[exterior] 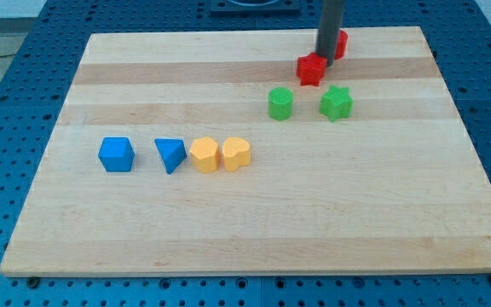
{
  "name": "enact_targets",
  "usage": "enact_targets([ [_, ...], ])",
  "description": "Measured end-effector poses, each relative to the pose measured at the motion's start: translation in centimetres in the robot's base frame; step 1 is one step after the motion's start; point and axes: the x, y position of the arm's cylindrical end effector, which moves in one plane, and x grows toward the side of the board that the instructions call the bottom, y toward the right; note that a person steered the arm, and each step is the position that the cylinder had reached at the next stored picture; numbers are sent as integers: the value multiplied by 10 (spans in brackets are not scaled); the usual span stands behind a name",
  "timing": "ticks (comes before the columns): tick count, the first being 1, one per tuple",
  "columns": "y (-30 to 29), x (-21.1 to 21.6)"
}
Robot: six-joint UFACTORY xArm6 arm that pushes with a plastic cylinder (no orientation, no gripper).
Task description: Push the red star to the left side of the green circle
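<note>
- Eight small blocks spread over a pale wooden tabletop (254,222), itself set on a blue perforated base (7,102).
- Far right of centre: dark rod coming down from the view's top, my tip (326,55) at its lower end, touching or just beside the far right edge of the red star (311,70).
- No gripper on this arm, so no jaws to be apart or together; just the straight rod.
- Second red block (341,43) behind the rod, partly hidden, shape not readable.
- Nearer than the red star, slightly to its left: green circle (280,103), a short upright cylinder, close to the star but apart from it.
- Right of the green circle, with a clear gap: green star (336,103).
- Red star therefore far of the two green blocks, roughly above the gap between them.
- Left half, nearer: a row of four, from left, blue cube (116,154), blue triangle (170,155), then two yellow blocks (204,155) (235,154) touching each other, exact shapes unclear.
</note>
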Motion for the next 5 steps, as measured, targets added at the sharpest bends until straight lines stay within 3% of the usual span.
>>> enact_targets([
  [1, 6, 4],
  [2, 51, 15],
  [5, -17, 21],
])
